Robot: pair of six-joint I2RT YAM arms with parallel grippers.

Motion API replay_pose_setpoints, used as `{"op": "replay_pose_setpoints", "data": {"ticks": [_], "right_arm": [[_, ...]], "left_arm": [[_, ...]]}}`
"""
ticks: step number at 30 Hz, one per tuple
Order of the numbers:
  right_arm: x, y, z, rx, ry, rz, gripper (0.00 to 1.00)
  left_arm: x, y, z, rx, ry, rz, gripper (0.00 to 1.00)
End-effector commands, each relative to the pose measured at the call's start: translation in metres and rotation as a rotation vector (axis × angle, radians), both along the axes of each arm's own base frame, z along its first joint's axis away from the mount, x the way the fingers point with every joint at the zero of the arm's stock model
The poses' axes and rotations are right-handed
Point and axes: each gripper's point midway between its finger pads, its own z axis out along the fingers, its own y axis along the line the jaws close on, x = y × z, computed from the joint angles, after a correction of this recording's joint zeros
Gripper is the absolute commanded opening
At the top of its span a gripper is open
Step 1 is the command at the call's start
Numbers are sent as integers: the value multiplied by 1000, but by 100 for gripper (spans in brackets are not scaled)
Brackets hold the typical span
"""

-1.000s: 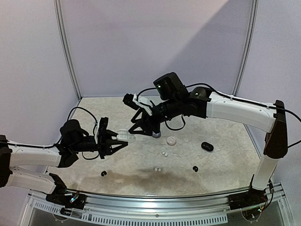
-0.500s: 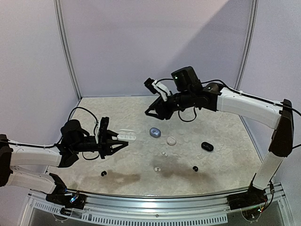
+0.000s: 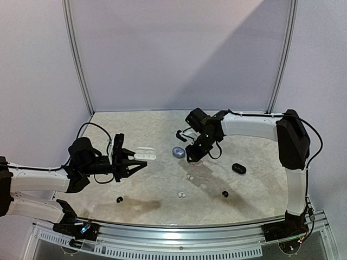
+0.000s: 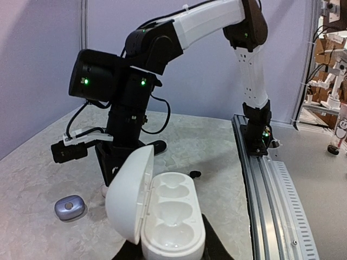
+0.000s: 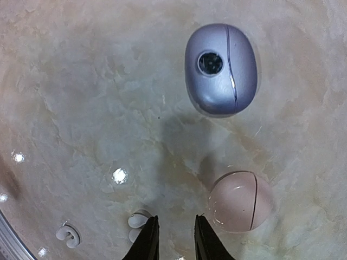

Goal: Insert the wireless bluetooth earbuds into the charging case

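My left gripper (image 3: 135, 161) pinched the open, empty charging case (image 4: 168, 216) near the lilac case (image 5: 221, 69). My right gripper (image 5: 173, 238) had its jaws narrowly apart on nothing. It hung just beside a white earbud (image 5: 138, 221), well apart from the lilac case. Pickup was in hand; next, I judged, centre over the bud and pinch.

There are a white case (image 4: 165, 222), lavender-blue case (image 5: 221, 69), pale pink case (image 5: 241, 201), mottled beige table (image 5: 81, 81).

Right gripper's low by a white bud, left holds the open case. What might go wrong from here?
1. The right gripper has its jaws narrowly apart, and the white earbud lies beside one finger, not between them: closing may nudge it away.
2. The pink case sits close on the other side and may get bumped.
3. The open white case in the left gripper has its lid raised, which may hamper insertion.
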Motion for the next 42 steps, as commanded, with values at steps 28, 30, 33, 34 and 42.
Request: {"op": "replay_pose_setpoints", "data": {"ticks": [28, 30, 33, 34, 42], "right_arm": [[-53, -6, -57, -53, 212, -10, 25], [-56, -7, -60, -60, 218, -8, 25], [-59, -7, -62, -65, 223, -6, 25], [-60, -7, -61, -65, 224, -6, 25], [-66, -3, -63, -64, 234, 0, 26]], "left_arm": [[2, 1, -1, 6, -11, 9, 0], [2, 1, -1, 6, -12, 9, 0], [2, 1, -1, 6, -11, 7, 0], [1, 1, -1, 6, -12, 7, 0], [0, 1, -1, 7, -13, 3, 0]]}}
